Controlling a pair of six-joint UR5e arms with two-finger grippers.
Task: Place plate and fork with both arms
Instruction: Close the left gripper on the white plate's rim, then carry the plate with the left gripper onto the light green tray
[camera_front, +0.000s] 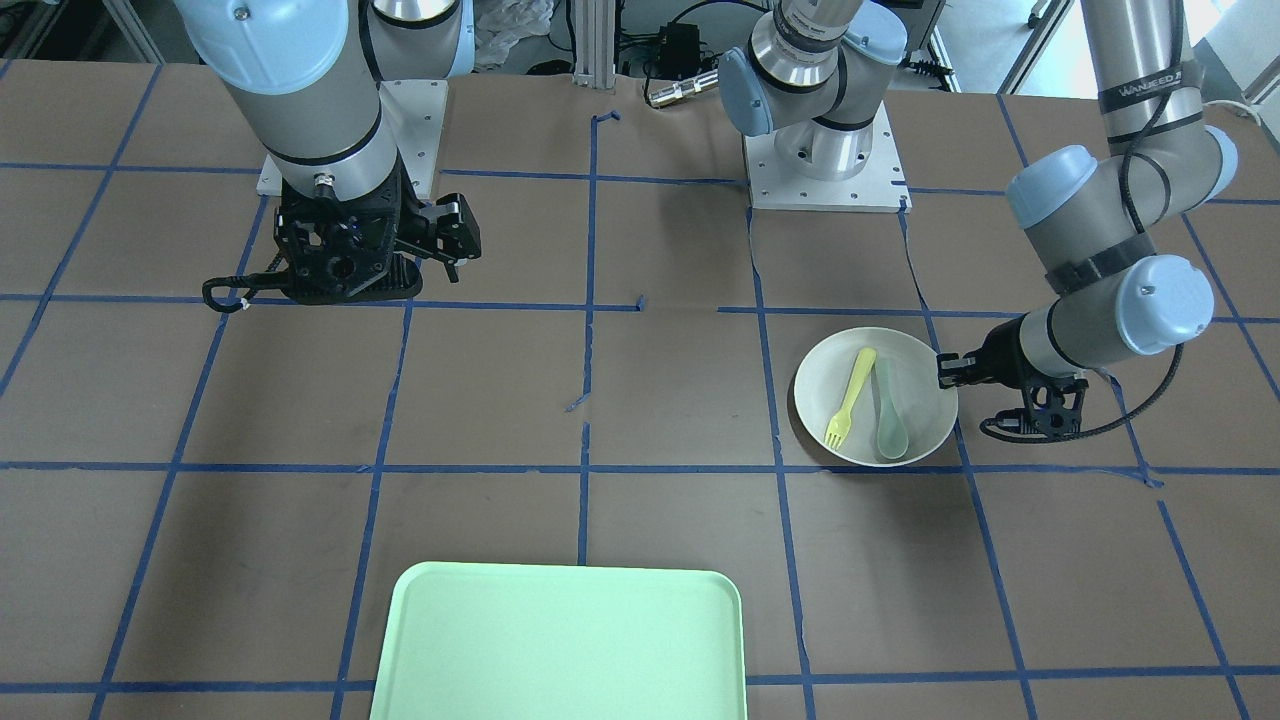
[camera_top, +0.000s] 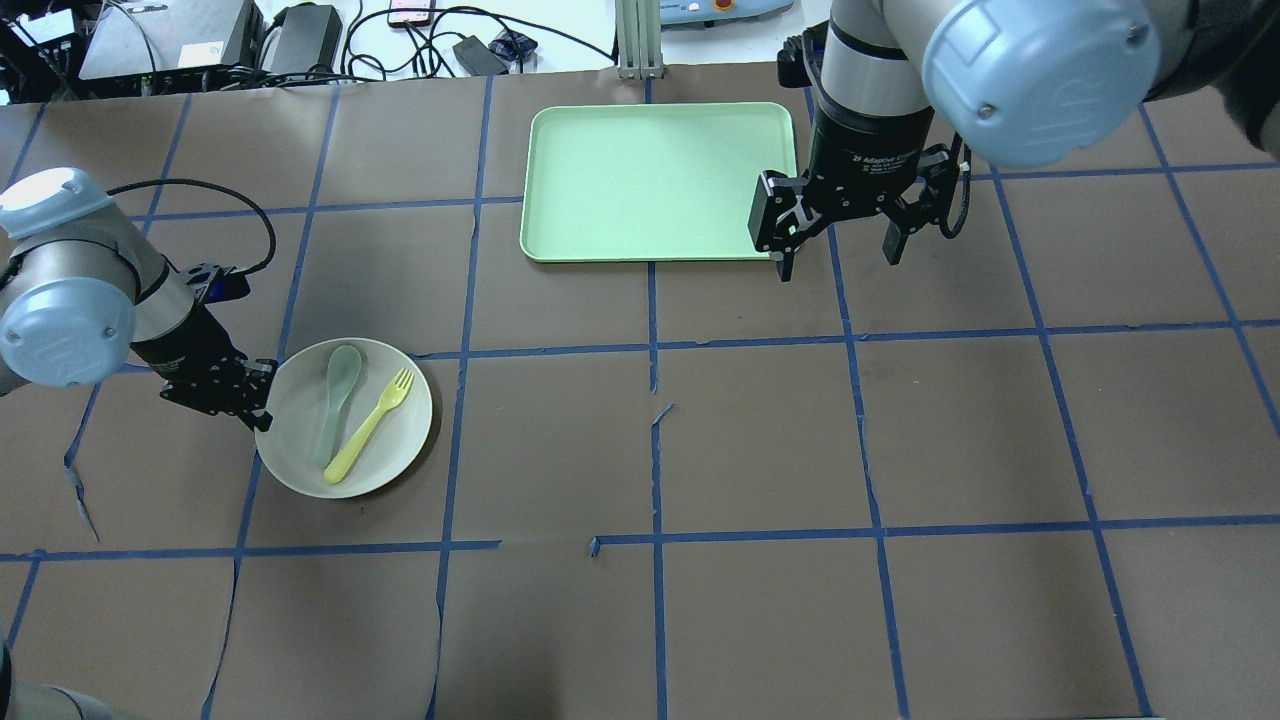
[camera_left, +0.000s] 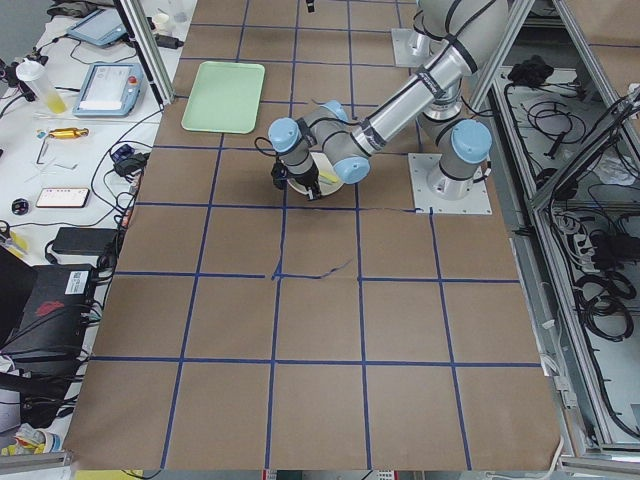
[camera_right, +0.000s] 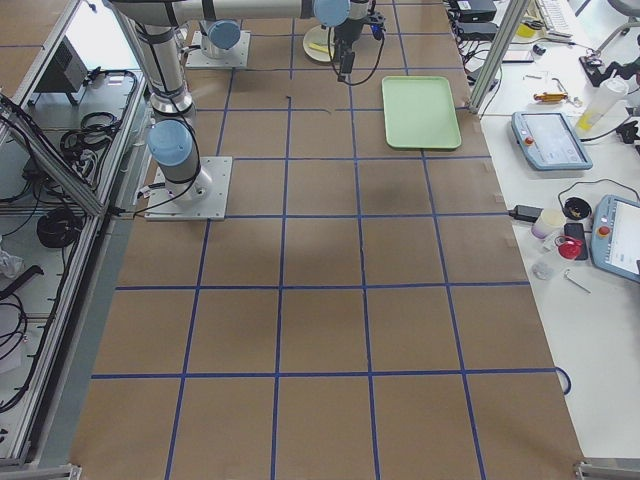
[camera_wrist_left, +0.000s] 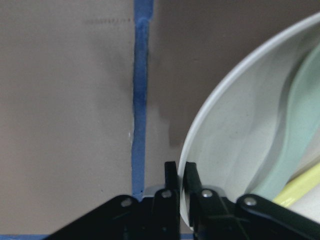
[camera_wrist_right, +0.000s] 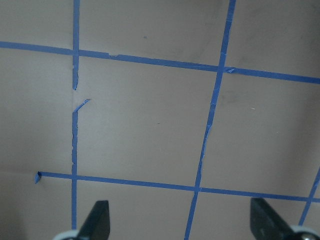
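Observation:
The off-white plate (camera_top: 385, 440) lies on the table at the left in the top view, at the right in the front view (camera_front: 835, 380) and the left wrist view (camera_wrist_left: 235, 150). The pale yellow fork (camera_top: 368, 440) lies in it, also in the front view (camera_front: 850, 397), next to a grey-green spoon (camera_top: 337, 395). My left gripper (camera_top: 262, 400) is shut on the plate's rim; in the left wrist view (camera_wrist_left: 180, 180) its fingers pinch the rim. My right gripper (camera_top: 838, 255) is open and empty, hanging above the table by the tray's corner.
The light green tray (camera_top: 655, 180) lies at the table's far middle in the top view, at the near middle in the front view (camera_front: 560, 640). Blue tape lines cross the brown table. Cables and devices sit beyond the table's far edge.

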